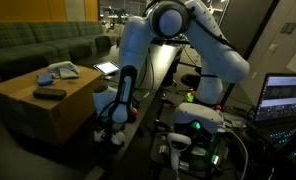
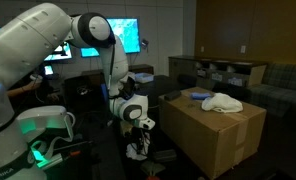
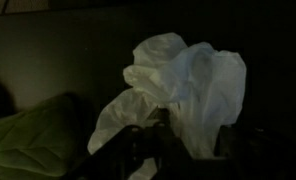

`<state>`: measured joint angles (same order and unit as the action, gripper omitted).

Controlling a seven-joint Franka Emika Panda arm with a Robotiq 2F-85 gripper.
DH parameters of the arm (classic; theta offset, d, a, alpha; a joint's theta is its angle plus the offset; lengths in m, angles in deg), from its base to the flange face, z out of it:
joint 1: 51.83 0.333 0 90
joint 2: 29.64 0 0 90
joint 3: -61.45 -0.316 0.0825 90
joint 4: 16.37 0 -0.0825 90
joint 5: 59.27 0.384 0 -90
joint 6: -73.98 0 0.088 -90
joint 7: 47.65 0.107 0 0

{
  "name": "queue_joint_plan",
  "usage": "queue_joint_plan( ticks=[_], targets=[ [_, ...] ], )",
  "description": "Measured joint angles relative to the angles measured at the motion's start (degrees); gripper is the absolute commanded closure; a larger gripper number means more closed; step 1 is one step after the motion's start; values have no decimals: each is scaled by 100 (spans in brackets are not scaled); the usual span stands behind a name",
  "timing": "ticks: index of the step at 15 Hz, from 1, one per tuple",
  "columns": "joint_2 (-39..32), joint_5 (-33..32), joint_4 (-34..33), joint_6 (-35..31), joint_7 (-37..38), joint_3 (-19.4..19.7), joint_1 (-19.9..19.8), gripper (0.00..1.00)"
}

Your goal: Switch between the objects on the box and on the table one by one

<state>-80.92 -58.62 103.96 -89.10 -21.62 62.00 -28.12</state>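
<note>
My gripper hangs low beside the cardboard box, close to the dark table surface; it also shows in the second exterior view. In the wrist view its dark fingers are closing on a crumpled white plastic bag, which also shows in both exterior views. On top of the box lie a white cloth, a blue flat item and a black remote.
A green leaf-like object lies on the table beside the bag. A tablet and a sofa are behind the box. Monitors and the robot base stand to the side.
</note>
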Motion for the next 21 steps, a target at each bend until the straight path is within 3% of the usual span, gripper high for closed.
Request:
queue_joint_plan(
  ticks=[3,5,8,11,15,18,21],
  targets=[
    [336,0,215,258,-412,-332,-296,96],
    [722,0,451,537,-635,-496,-485,92],
    [1436,0,804,995,-761,-535,-623,93],
    [2178,-126,1007,1410,-739,-329,-621,93],
    [2992,-925,899,1817,-573,215,-622,93],
    [3275,-1637,462,1933,-431,521,-709,93],
    [3209,-2098,-230,1982,-431,586,-887,93]
  ],
)
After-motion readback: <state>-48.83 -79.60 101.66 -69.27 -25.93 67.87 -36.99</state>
